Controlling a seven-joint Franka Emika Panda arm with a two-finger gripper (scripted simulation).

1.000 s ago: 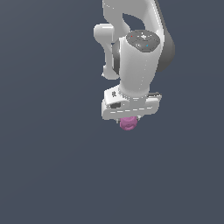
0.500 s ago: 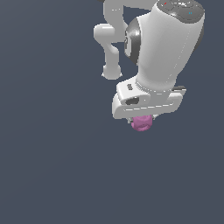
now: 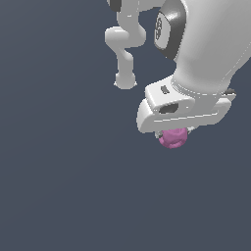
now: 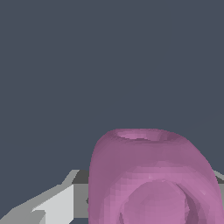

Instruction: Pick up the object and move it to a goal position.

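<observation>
You are in the carry, judging by how things lie: the pink lumpy ball (image 3: 173, 138) sits right of centre in the exterior view, tucked directly under the white gripper (image 3: 172, 135), with only its lower half showing below the wide hand body. In the wrist view the same ball (image 4: 151, 175) fills the lower middle and right of the frame, a rounded magenta mass with a shallow dished rim on its far end, and a pale finger (image 4: 54, 205) shows at the lower left corner beside it. The jaws look closed in on the ball, pinching it, though the actual contact faces are hidden behind the ball and the hand body, so treat the grip as likely firm rather than proven. Nothing else shows in either view but flat dark grey background, and no goal marker is visible, so you cannot steer by sight toward it from here. To do this step well, keep the squeeze constant and move the arm smoothly, with no sharp wrist rotation, since a matte rounded lump can roll out of a two-finger pinch. Watch the wrist view: if the ball begins sliding in the frame, slow down before you go on
</observation>
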